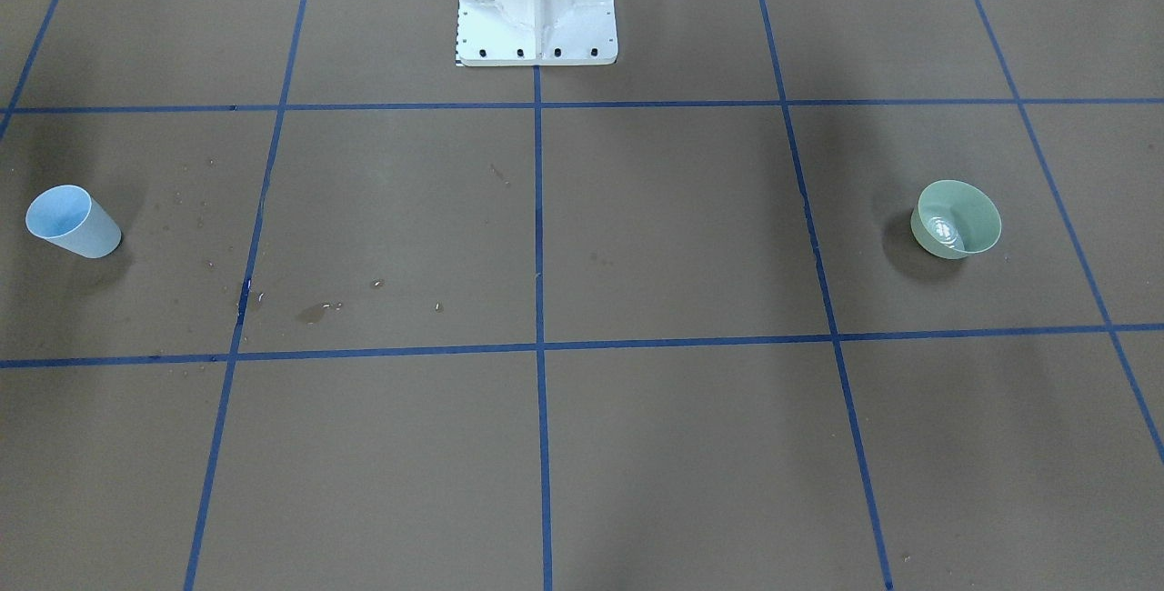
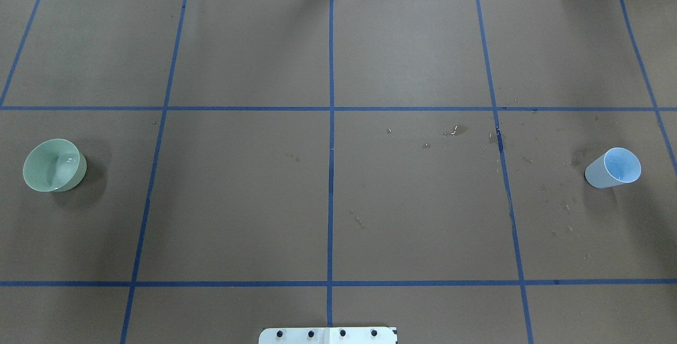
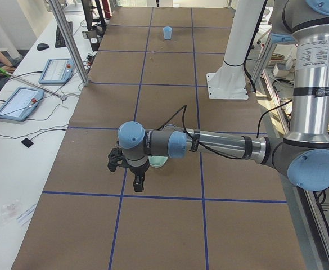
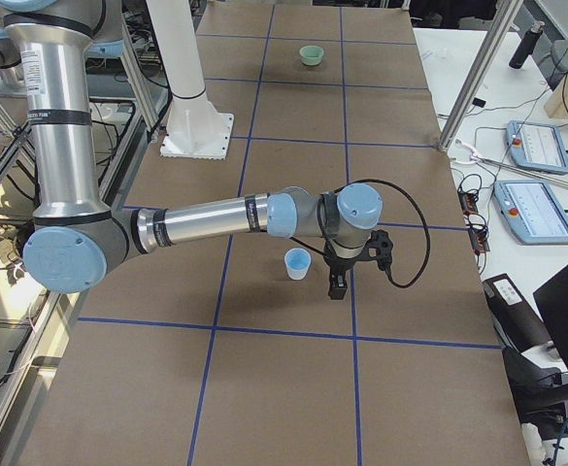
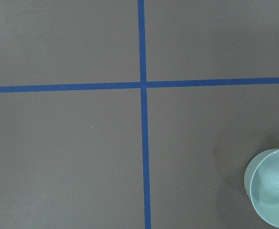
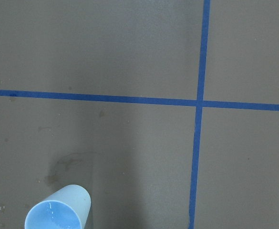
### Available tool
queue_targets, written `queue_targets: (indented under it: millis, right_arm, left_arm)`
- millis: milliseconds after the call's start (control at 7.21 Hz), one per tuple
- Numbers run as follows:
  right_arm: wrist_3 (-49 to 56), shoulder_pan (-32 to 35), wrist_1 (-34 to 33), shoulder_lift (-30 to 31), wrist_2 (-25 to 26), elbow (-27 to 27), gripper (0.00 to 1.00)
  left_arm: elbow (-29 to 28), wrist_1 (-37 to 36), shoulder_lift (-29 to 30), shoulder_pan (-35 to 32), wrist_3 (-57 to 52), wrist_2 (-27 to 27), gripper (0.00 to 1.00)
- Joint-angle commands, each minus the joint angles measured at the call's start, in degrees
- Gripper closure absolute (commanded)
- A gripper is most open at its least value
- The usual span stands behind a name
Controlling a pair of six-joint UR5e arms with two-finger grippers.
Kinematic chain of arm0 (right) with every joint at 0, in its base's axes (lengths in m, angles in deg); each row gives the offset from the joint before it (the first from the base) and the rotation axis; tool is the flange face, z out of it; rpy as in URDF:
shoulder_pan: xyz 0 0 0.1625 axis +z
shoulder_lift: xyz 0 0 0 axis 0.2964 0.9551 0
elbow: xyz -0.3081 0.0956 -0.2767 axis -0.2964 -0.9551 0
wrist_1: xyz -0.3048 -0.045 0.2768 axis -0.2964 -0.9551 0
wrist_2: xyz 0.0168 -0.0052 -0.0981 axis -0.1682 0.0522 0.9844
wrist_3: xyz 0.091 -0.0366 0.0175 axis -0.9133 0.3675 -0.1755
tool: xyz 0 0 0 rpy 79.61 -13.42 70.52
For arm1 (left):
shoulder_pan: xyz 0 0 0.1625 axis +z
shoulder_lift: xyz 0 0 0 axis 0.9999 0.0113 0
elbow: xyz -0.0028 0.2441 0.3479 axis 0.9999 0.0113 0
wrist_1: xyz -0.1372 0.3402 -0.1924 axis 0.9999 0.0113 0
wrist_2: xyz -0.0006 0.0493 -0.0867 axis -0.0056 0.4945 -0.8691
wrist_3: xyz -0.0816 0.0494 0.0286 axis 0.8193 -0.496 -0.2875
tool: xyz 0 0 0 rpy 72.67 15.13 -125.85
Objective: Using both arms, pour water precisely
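Note:
A pale green bowl (image 1: 956, 219) (image 2: 54, 165) stands at the table's left end and holds a little water (image 1: 944, 229), seen as white glints. A light blue cup (image 1: 73, 222) (image 2: 613, 168) stands upright at the right end, with faint glints inside in the right wrist view (image 6: 53, 217). My left gripper (image 3: 131, 174) hangs above the table right by the bowl (image 3: 157, 162). My right gripper (image 4: 347, 277) hangs next to the cup (image 4: 297, 263). Both grippers show only in the side views, so I cannot tell whether they are open or shut. Neither holds anything that I can see.
Spilled droplets and wet stains (image 2: 455, 131) (image 1: 314, 311) lie on the brown mat between the middle and the cup. Blue tape lines form a grid. The white pedestal (image 1: 536, 0) stands at the robot's side. Operator tablets (image 3: 18, 101) lie on the side bench.

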Motion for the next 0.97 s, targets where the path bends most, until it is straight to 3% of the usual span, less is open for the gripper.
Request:
queue_targets:
  millis: [0,278,416,555,833]
  right_arm:
    - [0.0,0.0,0.1,0.9,-0.3,1.3,0.01]
    - [-0.2,-1.2,0.2,1.0,-0.2,1.3,0.01]
    - [-0.4,-2.2,0.8,1.0,-0.2,1.2,0.01]
    - [-0.5,-3.3,1.0,1.2,-0.2,1.2,0.01]
    - [-0.4,-3.3,1.0,1.3,-0.2,1.3,0.01]
  left_arm:
    - [0.1,0.2,0.0,0.1,-0.1,-1.4,0.01]
    - [-0.1,1.7,0.4,5.4,0.2,-1.7,0.01]
    - [-0.5,4.5,0.4,8.2,5.5,-1.6,0.01]
    - [-1.4,7.9,0.0,10.9,13.5,-1.5,0.01]
    - [-6.9,17.7,0.4,16.1,19.3,-1.5,0.0]
